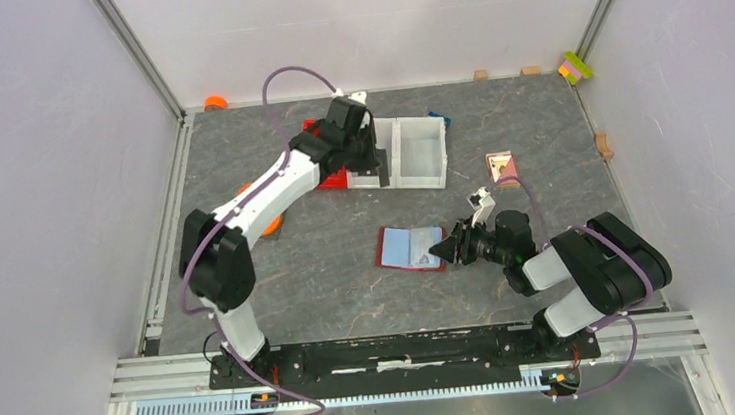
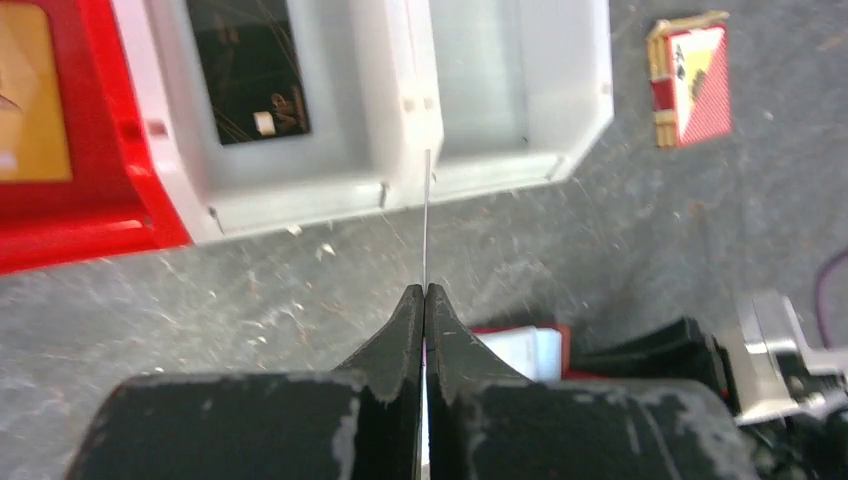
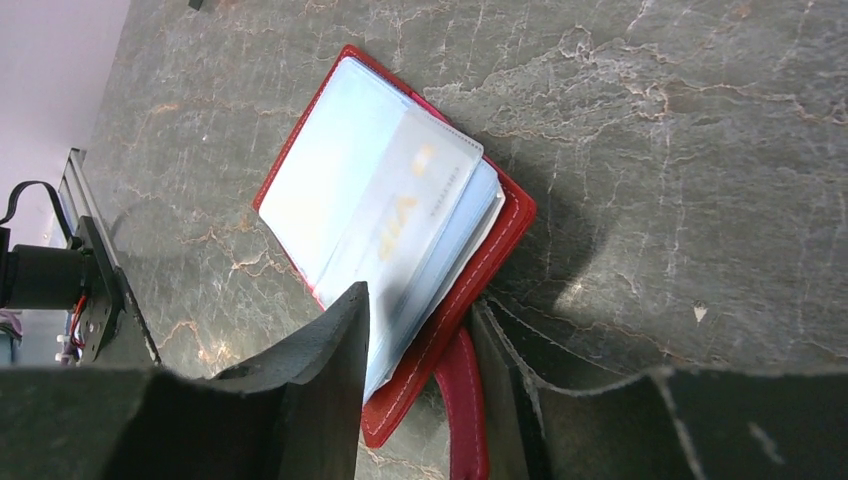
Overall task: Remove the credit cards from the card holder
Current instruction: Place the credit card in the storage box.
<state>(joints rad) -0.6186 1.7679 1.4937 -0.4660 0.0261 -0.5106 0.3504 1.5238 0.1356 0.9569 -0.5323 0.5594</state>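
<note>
Left gripper (image 2: pixel 425 292) pinches a credit card (image 2: pixel 427 215) (edge-on); right gripper (image 3: pixel 418 300) straddles card holder (image 3: pixel 390 210).

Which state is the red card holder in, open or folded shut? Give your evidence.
Open. The card holder lies spread on the table, clear sleeves facing up, a pale card showing through them.

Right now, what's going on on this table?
Two robot arms are emptying cards from a wallet. The left gripper is shut on what looks like a thin card, seen edge-on, above the white bins at the back of the table. The red wallet lies open on the table, a pale card showing in its clear sleeve. The right gripper is open, its fingers either side of one edge of the wallet, holding nothing.
</note>
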